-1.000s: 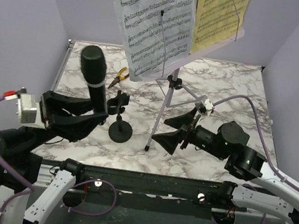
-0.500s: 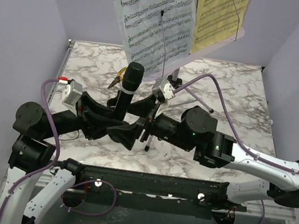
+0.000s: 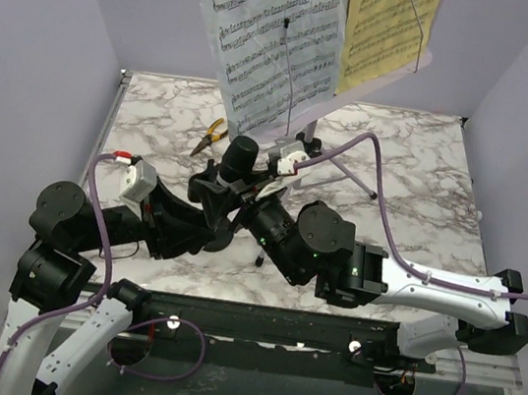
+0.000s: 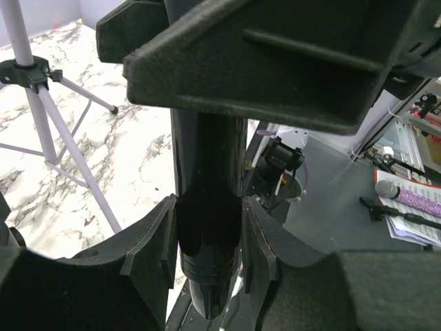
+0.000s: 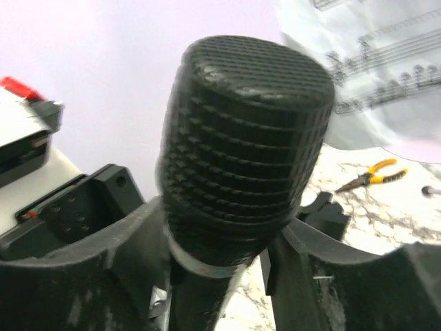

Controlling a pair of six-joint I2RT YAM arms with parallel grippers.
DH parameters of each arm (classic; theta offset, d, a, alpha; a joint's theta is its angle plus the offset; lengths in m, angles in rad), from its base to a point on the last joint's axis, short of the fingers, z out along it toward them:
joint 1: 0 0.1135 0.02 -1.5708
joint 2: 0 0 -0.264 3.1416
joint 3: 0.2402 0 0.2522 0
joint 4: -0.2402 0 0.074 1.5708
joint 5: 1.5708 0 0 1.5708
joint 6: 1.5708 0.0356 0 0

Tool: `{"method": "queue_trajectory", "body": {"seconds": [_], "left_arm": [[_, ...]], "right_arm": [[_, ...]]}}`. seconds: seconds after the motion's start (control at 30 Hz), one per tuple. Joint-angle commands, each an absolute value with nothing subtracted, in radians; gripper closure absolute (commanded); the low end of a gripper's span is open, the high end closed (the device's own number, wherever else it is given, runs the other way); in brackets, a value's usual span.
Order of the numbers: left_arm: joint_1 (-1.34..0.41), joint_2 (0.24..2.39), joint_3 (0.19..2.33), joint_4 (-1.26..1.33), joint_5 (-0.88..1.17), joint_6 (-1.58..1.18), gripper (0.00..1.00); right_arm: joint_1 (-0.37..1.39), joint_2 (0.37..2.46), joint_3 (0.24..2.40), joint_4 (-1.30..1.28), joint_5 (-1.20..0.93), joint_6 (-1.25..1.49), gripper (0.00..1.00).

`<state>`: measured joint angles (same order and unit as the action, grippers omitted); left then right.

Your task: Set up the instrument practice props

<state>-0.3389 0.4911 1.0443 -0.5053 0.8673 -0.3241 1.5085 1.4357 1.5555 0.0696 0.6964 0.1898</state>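
The black microphone (image 3: 243,154) is held nearly upright in the air, well above the short black mic stand (image 5: 324,211). My left gripper (image 4: 209,238) is shut on the microphone's lower body (image 4: 209,207). My right gripper (image 5: 217,269) straddles the neck just under the mesh head (image 5: 241,145). One finger touches the collar, while a sliver of marble shows beside the other. The lilac music stand (image 3: 295,153) rises behind on its thin tripod (image 4: 41,117). It carries a white sheet-music page (image 3: 273,40) and a yellow sheet-music page (image 3: 389,23).
Yellow-handled pliers (image 3: 212,134) lie on the marble top behind the microphone, also seen as pliers (image 5: 372,176) in the right wrist view. Lilac walls close in left, right and back. The tripod legs spread just right of both grippers.
The left arm has carried the microphone rightward and down to the right gripper, still high over the table. The right arm has swung in from the right, and its jaws have narrowed around the microphone's neck.
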Motion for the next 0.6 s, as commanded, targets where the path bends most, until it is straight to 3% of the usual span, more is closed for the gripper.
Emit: {"method": "queue_trajectory", "body": {"seconds": [0.0,0.07,0.1,0.13,0.17,0.23,0.3,0.4,0.57], "left_arm": [[-0.355,0.479,1.034,-0.547,0.893,-0.265,1.0],[-0.36,0.482,1.032,-0.555,0.906,-0.262,1.0],[-0.36,0.484,1.035,-0.56,0.903,-0.266,1.0],[-0.362,0.489,1.039,-0.574,0.886,-0.269,0.92],[-0.362,0.493,1.045,-0.591,0.865,-0.273,0.68],[-0.364,0.487,1.05,-0.633,0.838,-0.262,0.31],[-0.364,0.468,1.044,-0.661,0.766,-0.264,0.13],[-0.364,0.433,1.034,-0.696,0.607,-0.303,0.08],[-0.364,0.454,1.068,-0.795,0.236,-0.445,0.09]], "right_arm": [[1.515,1.386,1.483,0.192,0.815,0.176,0.53],[1.516,1.372,1.453,0.219,0.808,0.153,0.89],[1.515,1.364,1.44,0.231,0.809,0.128,0.99],[1.515,1.354,1.425,0.237,0.819,0.108,1.0],[1.516,1.342,1.411,0.239,0.837,0.086,1.0],[1.515,1.308,1.377,0.224,0.862,0.07,1.0],[1.515,1.265,1.34,0.184,0.872,0.077,1.0],[1.516,1.186,1.27,0.1,0.857,0.127,1.0],[1.516,1.064,1.165,-0.045,0.822,0.257,1.0]]}}
